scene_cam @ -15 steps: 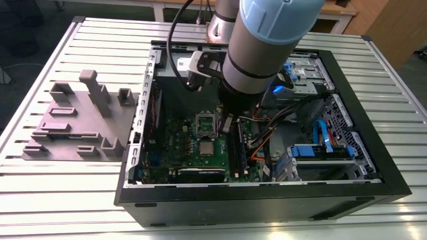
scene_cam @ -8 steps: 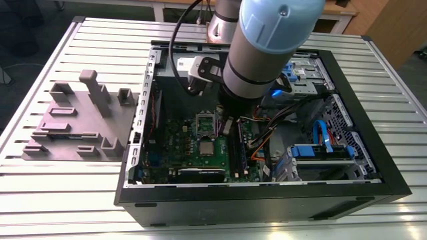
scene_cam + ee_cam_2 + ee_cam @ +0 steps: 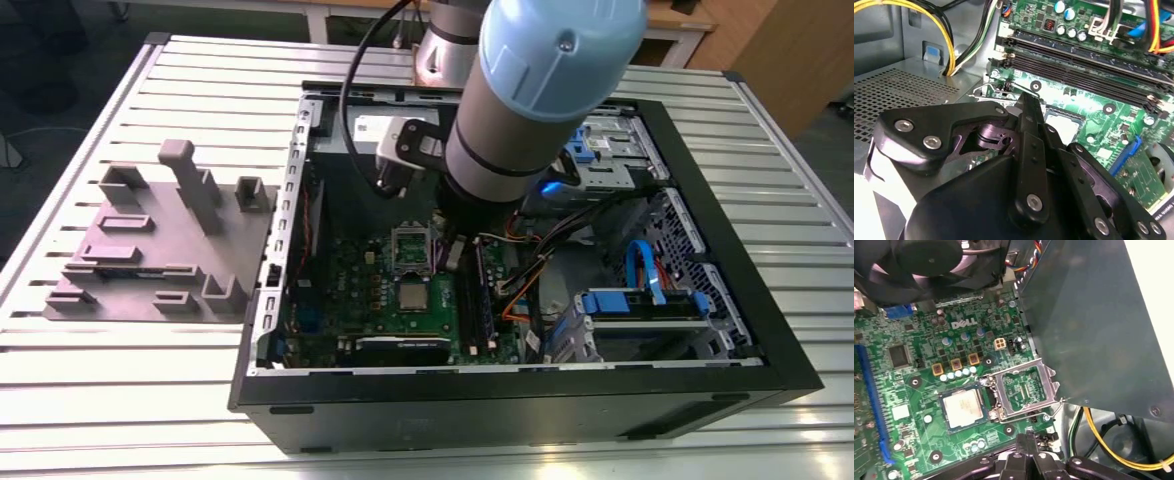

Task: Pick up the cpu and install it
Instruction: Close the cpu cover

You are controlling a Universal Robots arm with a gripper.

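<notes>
Cpu (image 3: 963,407): lying flat in its seat on the green board (image 3: 914,390), just beside the hinged metal frame (image 3: 1024,390) (frame lifted open). Hand (image 3: 1030,440): above the board inside the computer case (image 3: 747,300), fingers pressed together, pinching nothing. Case stands on the slatted worktop (image 3: 120,400); grey block (image 3: 160,240) alongside.

robot lab: slatted metal bench (image 3: 80,400), opened computer case (image 3: 534,400).
</notes>
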